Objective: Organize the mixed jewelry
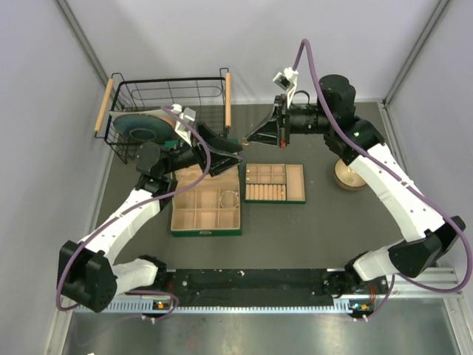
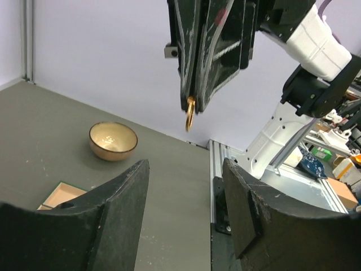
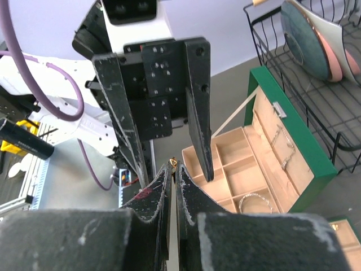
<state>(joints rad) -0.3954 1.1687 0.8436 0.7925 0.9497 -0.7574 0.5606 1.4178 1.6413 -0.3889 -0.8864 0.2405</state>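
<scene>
- Nearest the arm bases, we see the green box [image 1: 205, 232] lying open on the dark matte table [image 1: 310, 229], its beige compartments square-walled, with a matching divided tray [image 1: 275, 183] just beside it on the right.
- A thin silver bracelet hoop [image 1: 229, 198] rests in a right-hand compartment of the box. The top view gives only a faint circle, while the right wrist view shows its beaded outline.
- Beyond the box, the left gripper [image 2: 185, 166] is released, its broad black scuffed fingers [image 2: 121, 209] spread wide and holding nothing.
- Facing it, the right gripper [image 2: 192, 101] is clenched on a gold ring [image 2: 190, 117], raised off the table beyond the box.
- The left wrist view shows the ring as a smooth glossy band hanging edge-on below the pinched tips. In the right wrist view we make out only a gold speck above the closed fingers, and from the top a tiny dot.
- To the right, well apart from the ring, sits a round tan bowl [image 2: 113, 141], glazed and pale inside.
- Farthest back stands a black wire basket [image 1: 166, 92] with wooden handles, holding upright plates [image 1: 140, 129].
</scene>
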